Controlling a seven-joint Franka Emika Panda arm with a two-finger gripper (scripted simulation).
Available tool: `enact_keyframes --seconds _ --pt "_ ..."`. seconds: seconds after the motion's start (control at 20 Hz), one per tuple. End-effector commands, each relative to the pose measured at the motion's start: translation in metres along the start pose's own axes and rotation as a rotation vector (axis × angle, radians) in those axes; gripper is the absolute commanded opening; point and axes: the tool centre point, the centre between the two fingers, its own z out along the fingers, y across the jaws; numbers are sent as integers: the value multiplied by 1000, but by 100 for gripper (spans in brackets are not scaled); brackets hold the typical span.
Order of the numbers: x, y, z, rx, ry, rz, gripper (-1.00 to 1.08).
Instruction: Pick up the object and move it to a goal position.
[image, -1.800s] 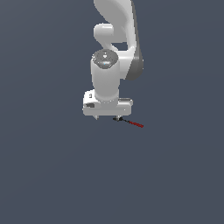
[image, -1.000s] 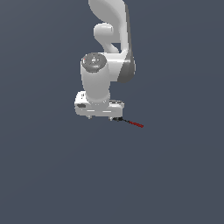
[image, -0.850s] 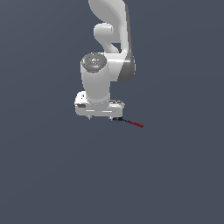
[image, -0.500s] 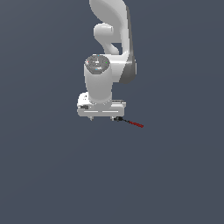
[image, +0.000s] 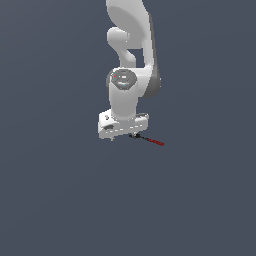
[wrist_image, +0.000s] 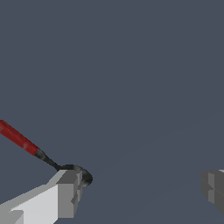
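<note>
The object is a thin stick lying on the dark grey floor, with a dark red shaft (image: 156, 142) and a small black knobbed end (image: 135, 135). In the wrist view the red shaft (wrist_image: 17, 138) leads to the black end (wrist_image: 79, 173). My gripper (image: 122, 136) hangs low over the floor, open and empty, with its jaws spread wide (wrist_image: 140, 188). The stick's black end sits right at the tip of one finger (wrist_image: 65, 192), and the shaft points away outside the gap. I cannot tell whether the finger touches it. The other finger (wrist_image: 213, 186) is far from the stick.
The white arm (image: 131, 60) rises above the gripper toward the top of the exterior view. The floor (image: 60, 200) is plain dark grey with nothing else on it.
The gripper has shifted slightly toward the exterior view's right and a little lower, back toward the stick's black end. The stick has not moved. The jaws stay open.
</note>
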Motion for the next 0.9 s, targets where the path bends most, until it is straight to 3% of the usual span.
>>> enact_keyframes --seconds 0.0,0.85 --pt "-1 -11 8 -3 2 -90 100" --pt "-20 -97 56 -9 34 -746 100"
